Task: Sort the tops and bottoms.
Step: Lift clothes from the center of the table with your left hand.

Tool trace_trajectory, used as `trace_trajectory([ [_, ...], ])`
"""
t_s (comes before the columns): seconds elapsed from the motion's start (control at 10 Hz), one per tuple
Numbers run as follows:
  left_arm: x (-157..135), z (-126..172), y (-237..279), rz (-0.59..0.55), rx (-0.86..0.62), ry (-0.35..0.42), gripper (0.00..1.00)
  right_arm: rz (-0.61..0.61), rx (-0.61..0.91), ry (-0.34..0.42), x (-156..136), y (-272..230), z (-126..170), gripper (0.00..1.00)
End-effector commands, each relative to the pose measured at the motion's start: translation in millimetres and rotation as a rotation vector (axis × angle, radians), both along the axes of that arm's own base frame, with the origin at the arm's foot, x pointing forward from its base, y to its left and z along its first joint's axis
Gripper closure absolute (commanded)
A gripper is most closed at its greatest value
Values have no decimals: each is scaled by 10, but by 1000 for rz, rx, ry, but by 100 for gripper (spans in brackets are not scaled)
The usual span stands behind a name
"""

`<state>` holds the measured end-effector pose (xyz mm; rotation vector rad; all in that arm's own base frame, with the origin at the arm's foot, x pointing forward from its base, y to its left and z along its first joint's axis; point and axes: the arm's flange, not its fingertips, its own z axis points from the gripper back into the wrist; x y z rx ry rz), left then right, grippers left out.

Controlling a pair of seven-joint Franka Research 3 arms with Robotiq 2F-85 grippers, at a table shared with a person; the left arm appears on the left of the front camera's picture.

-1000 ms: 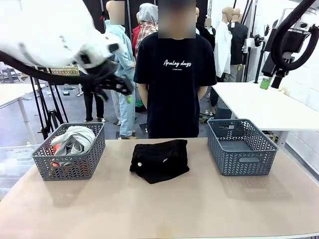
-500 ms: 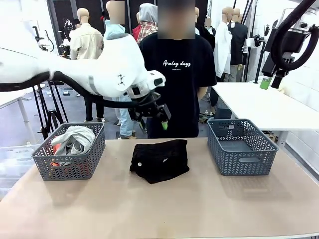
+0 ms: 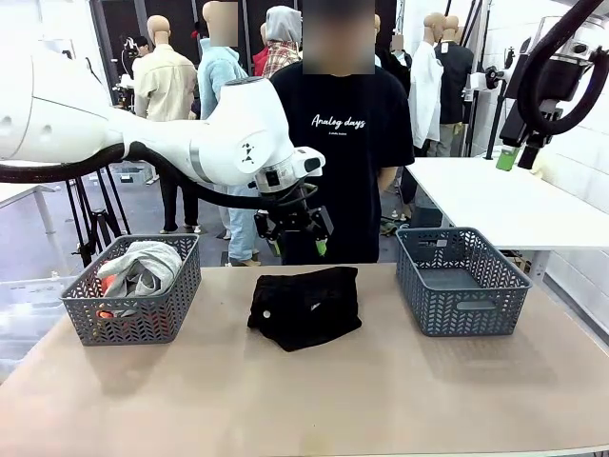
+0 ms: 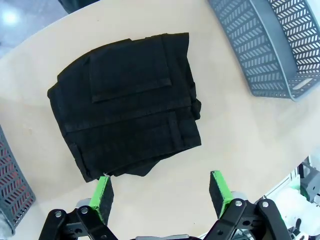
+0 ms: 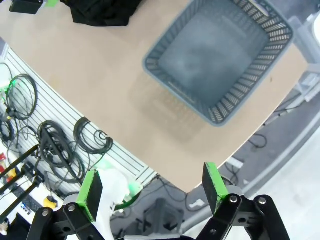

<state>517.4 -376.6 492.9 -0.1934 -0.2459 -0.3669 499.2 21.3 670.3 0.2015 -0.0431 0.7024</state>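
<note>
Two sets of fingers stood wide, empty: left fingers (image 4: 102,194) above the bottoms (image 4: 127,105) at table (image 4: 240,150) centre, right fingers (image 5: 91,192) high and clear of the 3 o'clock basket (image 5: 215,55). Risk: pinch catches 1 layer, pile unfolds. Tops (image 3: 141,267) in the 9 o'clock basket (image 3: 133,319) were half hidden by its wall; no. of bottoms unclear.

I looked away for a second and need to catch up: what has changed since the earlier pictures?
The left gripper swung from the upper left rightward and down and now hovers open over the bottoms. It took hold of nothing. The bottoms, tops, left basket, right basket and raised right arm stayed put.
</note>
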Motion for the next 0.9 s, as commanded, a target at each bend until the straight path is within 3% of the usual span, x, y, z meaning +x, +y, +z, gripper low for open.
trace_trajectory([
  [0.0, -48, -5, 47, 2, -2, -15, 0, -2, -5, 8, -26, -2, 0, 0],
  [0.1, 0, 0, 0, 0, 0, 0, 0, -2, -5, 8, -26, -2, 0, 0],
  [0.2, 28, -5, -69, 54, 8, -43, 0, -2, -5, 8, -26, -2, 0, 0],
  [0.3, 183, -78, -150, 86, -15, -2, 0, -2, -5, 8, -26, -2, 0, 0],
  [0.6, 682, -360, -424, 199, 93, 60, 0, -2, -5, 8, -26, -2, 0, 0],
  [0.8, 871, -600, -522, 261, 177, 148, 0, -2, -5, 8, -26, -2, 0, 0],
])
